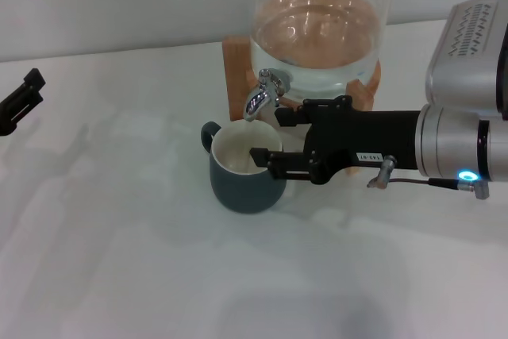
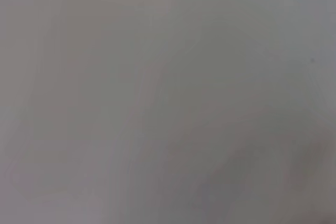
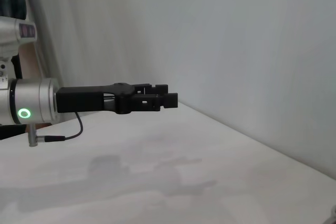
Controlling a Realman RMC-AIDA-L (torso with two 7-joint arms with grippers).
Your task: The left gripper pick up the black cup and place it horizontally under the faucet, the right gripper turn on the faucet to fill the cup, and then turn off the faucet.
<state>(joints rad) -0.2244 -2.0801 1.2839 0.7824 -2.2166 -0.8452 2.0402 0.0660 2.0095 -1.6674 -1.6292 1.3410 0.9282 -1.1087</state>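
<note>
**Cup set under the spout; draw back from the tap next**

The black cup (image 1: pixel 244 171) stands upright on the white bench (image 1: pixel 119 260), its cream inside showing, directly below the spout of the faucet (image 1: pixel 264 93); the loop handle points toward the robot's left. A thin stream of water runs from the spout into the cup, and how much water the cup holds cannot be told; so you are at the tap step, opening or closing is unclear. The right gripper (image 1: pixel 266 136) reaches in from the right, jaws apart, one finger near the faucet's base, the other over the cup's rim; it grips nothing. The left gripper (image 1: pixel 22 99) waits at the far left edge, well apart from the cup; its jaws are open and empty (image 3: pixel 164 96). Your next move calls for drawing the right jaws back from the faucet without nudging the cup.
</note>
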